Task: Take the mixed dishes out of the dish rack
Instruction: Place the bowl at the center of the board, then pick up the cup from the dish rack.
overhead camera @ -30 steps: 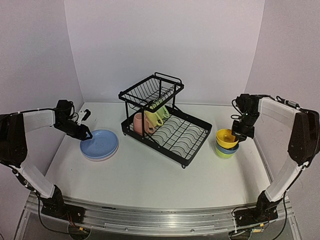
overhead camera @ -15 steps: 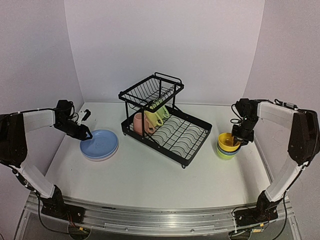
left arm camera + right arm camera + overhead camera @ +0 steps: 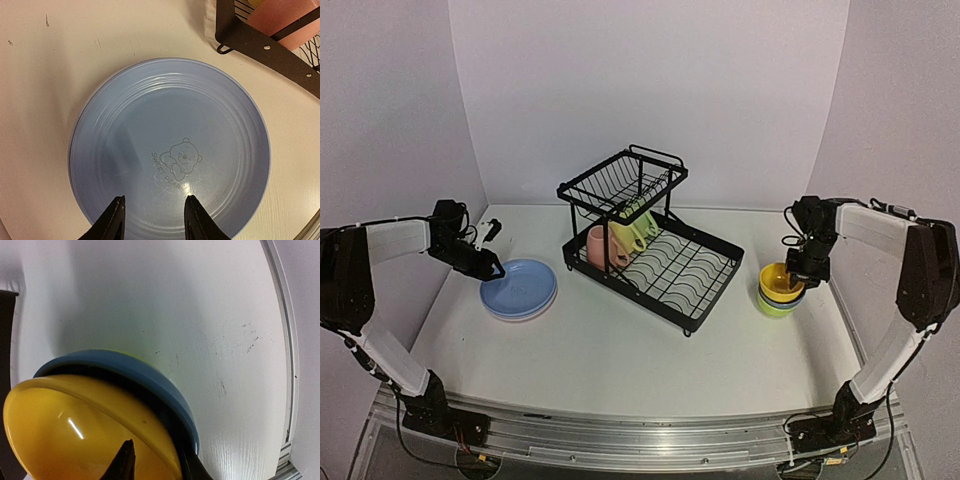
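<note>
Two tiers of black wire make up the dish rack (image 3: 692, 272), the biggest thing on the white worktop (image 3: 620, 350). It sits midway between the left and right edges, closer to the far edge, and is turned at an angle to them. Its small upper basket (image 3: 618, 182) holds nothing that can be seen.

Near the left edge a blue plate (image 3: 170, 145) lies flat, printed with a bear, and a paler plate (image 3: 523, 313) shows its rim underneath. The rack's corner is just beside the plates but not touching them.

Near the right edge three bowls are nested: a yellow bowl (image 3: 777, 279) on top, a blue bowl (image 3: 150, 375) beneath it and a green bowl (image 3: 772, 309) at the bottom.

Three mugs lie in a row at the left end of the lower tray (image 3: 705, 255), under the basket: a pink mug (image 3: 598, 246), a yellow mug (image 3: 620, 237) and a pale-green mug (image 3: 642, 225).

The left gripper (image 3: 154, 220) hangs over the blue plate's edge, its fingers spread apart and holding nothing. The right gripper (image 3: 152, 455) straddles the yellow bowl's rim with one finger inside and one outside, the gap narrow. The wrist view is too close to tell whether the fingers press on the rim.
</note>
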`<state>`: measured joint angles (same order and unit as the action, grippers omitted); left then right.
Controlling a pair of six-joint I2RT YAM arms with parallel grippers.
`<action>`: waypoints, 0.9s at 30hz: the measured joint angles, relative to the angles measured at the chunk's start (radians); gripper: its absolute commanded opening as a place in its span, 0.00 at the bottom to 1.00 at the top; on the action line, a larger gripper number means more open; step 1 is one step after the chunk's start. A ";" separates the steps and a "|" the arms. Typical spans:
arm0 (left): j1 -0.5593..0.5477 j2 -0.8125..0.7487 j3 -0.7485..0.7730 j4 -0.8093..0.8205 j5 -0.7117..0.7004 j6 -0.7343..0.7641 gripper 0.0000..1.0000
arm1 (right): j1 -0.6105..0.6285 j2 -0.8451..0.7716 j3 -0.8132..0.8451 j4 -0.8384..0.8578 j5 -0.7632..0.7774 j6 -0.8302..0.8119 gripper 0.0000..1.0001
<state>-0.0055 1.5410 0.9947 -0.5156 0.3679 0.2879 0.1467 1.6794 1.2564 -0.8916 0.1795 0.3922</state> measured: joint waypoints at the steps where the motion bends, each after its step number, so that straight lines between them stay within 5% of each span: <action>1: 0.000 0.000 0.000 0.000 0.000 0.000 0.40 | 0.000 -0.004 0.000 0.001 0.000 -0.005 0.34; 11: 0.000 0.000 0.000 0.000 0.006 0.000 0.40 | 0.000 -0.094 0.042 -0.022 0.057 -0.007 0.59; 27: 0.000 0.000 0.000 -0.001 0.006 0.000 0.40 | -0.002 0.088 0.066 -0.037 0.012 0.006 0.57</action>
<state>-0.0055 1.5410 0.9947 -0.5169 0.3735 0.2882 0.1444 1.7671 1.3219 -0.9283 0.1914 0.3986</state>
